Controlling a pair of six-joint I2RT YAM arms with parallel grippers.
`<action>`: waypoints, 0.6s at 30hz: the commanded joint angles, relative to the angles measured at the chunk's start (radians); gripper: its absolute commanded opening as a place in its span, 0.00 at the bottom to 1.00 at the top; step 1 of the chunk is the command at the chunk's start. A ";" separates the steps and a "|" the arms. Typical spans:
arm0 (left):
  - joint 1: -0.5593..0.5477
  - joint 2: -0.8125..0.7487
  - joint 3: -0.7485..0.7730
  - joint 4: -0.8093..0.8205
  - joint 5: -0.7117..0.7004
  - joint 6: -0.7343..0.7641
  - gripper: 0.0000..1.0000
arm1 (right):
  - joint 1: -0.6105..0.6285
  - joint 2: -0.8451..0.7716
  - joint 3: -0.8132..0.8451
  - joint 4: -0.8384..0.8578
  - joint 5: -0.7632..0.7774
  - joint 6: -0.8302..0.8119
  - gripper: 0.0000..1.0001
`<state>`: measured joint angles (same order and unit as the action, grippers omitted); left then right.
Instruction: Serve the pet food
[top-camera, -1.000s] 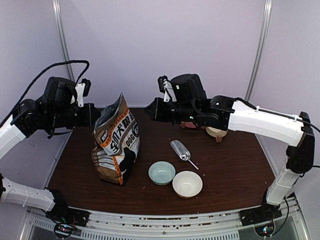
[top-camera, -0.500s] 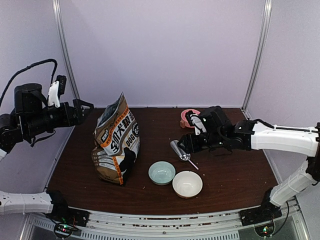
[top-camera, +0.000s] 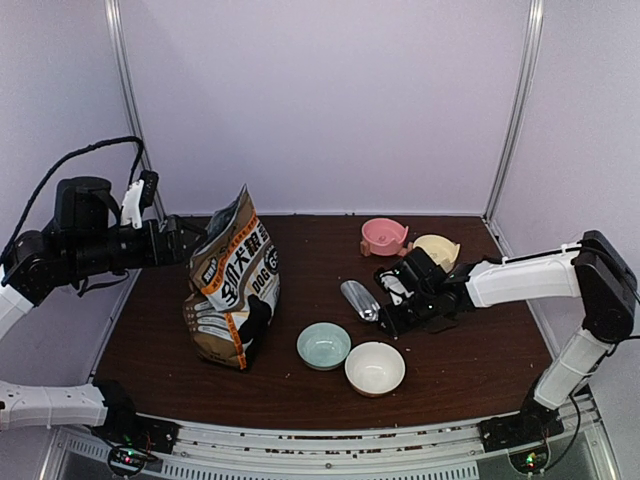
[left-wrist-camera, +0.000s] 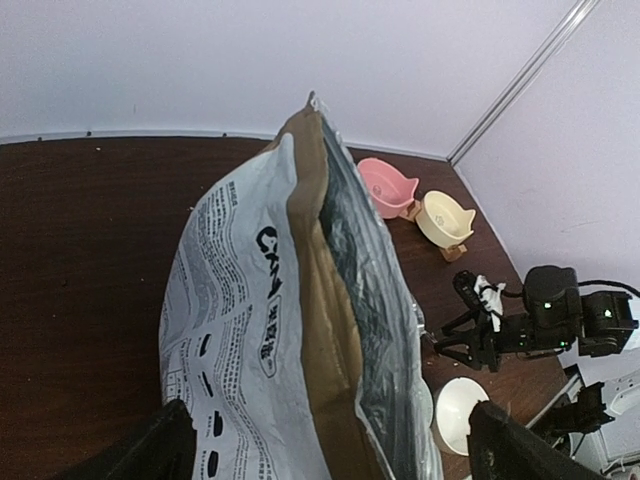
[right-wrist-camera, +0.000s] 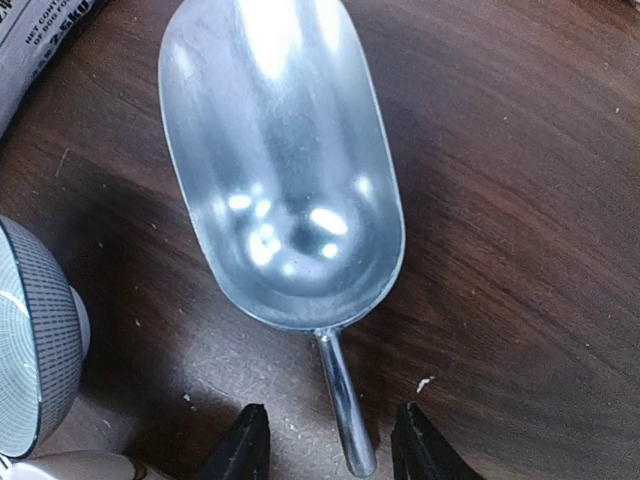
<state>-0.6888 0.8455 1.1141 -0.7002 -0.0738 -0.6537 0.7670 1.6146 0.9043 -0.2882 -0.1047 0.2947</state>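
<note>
Low over the bench (top-camera: 470, 350), the right tool (right-wrist-camera: 330, 450) stood part-open, its fingertips (right-wrist-camera: 245, 445) on either side of the metal scoop's (right-wrist-camera: 280, 160) thin handle, not pinching it. That scoop lay hollow-up and bare, with a teal bowl (top-camera: 324, 345) and a white bowl (top-camera: 375, 367) near it. Across the bench, the left tool (top-camera: 192, 240) was spread wide at the upper edge of the upright dog-food bag (left-wrist-camera: 250, 300). No pet food could be made out: the bag's open mouth showed only dark lining

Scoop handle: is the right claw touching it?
Apart. Right wrist view shows the scoop handle lying between the right gripper's open fingers, bare table either side.
</note>
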 joint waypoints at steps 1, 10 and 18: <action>0.004 -0.006 -0.010 0.059 0.031 -0.017 0.98 | -0.004 0.056 0.041 0.041 0.022 -0.075 0.42; 0.005 0.012 0.009 0.048 0.033 -0.018 0.98 | -0.006 0.140 0.066 0.056 0.045 -0.142 0.30; 0.005 0.018 0.040 0.025 0.040 0.015 0.97 | -0.006 0.164 0.058 0.099 0.007 -0.200 0.08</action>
<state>-0.6888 0.8616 1.1156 -0.6983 -0.0448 -0.6628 0.7670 1.7706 0.9535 -0.2279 -0.0898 0.1368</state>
